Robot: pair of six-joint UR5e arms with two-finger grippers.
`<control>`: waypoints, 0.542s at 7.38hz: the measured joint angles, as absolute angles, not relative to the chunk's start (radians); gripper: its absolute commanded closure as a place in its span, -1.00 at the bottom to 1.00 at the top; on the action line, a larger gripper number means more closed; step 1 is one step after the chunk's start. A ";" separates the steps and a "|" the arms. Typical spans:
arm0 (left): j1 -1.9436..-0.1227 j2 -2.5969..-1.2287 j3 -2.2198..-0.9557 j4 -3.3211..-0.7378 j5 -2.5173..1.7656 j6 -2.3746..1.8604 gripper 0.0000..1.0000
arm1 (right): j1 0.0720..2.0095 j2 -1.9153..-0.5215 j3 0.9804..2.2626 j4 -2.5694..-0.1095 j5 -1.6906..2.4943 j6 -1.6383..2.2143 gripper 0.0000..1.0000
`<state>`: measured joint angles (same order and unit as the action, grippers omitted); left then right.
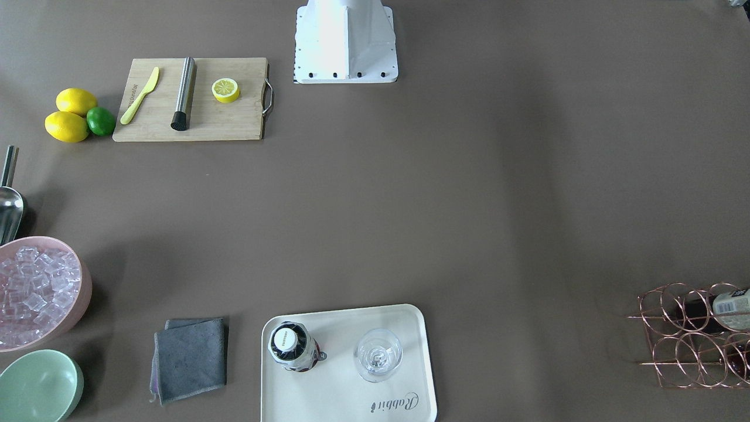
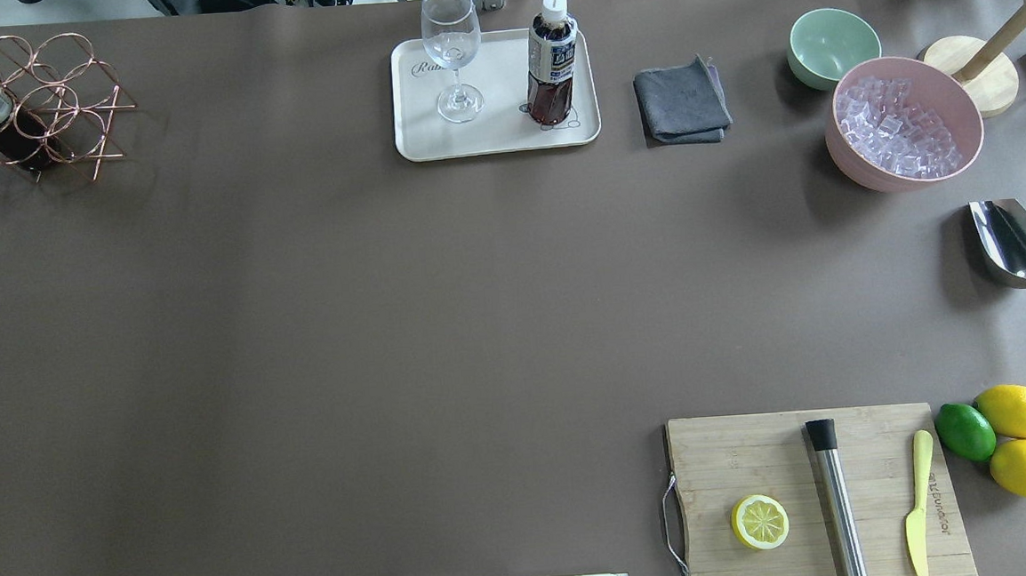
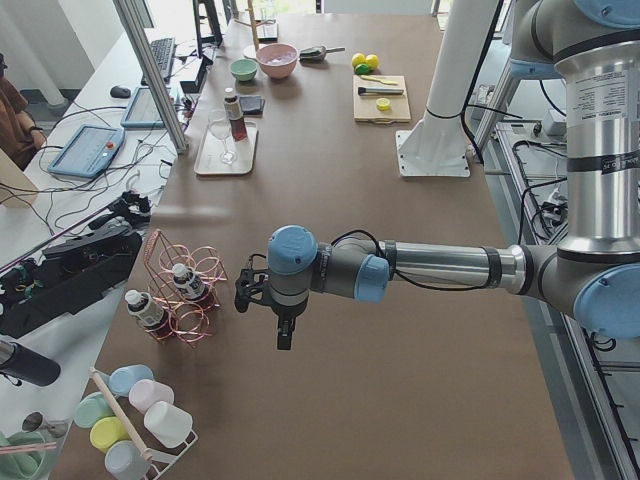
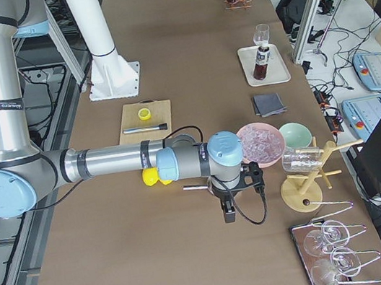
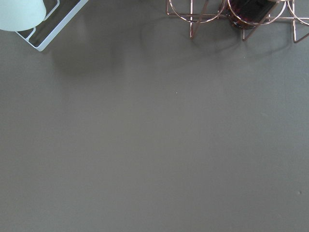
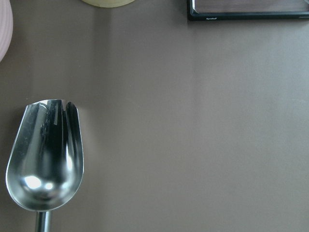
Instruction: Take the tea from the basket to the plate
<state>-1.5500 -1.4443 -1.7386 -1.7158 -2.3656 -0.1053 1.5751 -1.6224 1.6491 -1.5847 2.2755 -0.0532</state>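
Basically looks done, or nearly: one tea [image 2: 552,63] stands upright on the plate [image 2: 433,141], cap on, at the plate's end toward the robot's right, with a wine glass [image 2: 452,51] beside it at the other end, the two apart. The basket [image 2: 64,84] sits well away from the plate, off toward the robot's left end of the table [image 2: 391,331], and two more bottles [image 3: 150,310] of the same kind lean in its rings. If the task means one bottle, nothing is left but pulling the arms clear. If all three are meant, two trips remain. The left tool [image 3: 282,325] hangs over bare table far from the plate, on the basket's side. It shows only in the left side view, so I cannot tell if its fingers are apart or together, and no bottle shows at it. The right tool [image 4: 227,209] hangs far from the plate on the opposite side, past the pink bowl [image 2: 904,122] of ice. It too shows only from the side, so its state cannot be told either, and nothing shows in it. A grey cloth [image 2: 681,101] lies just beside the plate on the robot's right. Neither tool is near the plate or touching the tea.
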 measured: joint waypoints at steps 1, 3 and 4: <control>-1.549 -1.445 -1.740 -1.715 -2.368 -0.105 -0.96 | 1.571 -1.623 1.648 -1.584 2.256 -0.056 -0.99; -1.546 -1.445 -1.745 -1.714 -2.370 -0.104 -0.96 | 1.568 -1.630 1.645 -1.585 2.245 -0.060 -0.99; -1.544 -1.445 -1.746 -1.713 -2.370 -0.104 -0.96 | 1.568 -1.632 1.648 -1.584 2.243 -0.061 -0.99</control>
<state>-1.5435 -1.4450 -1.7464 -1.7135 -2.3699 -0.1043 1.5679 -1.6323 1.6483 -1.5839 2.2432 -0.0609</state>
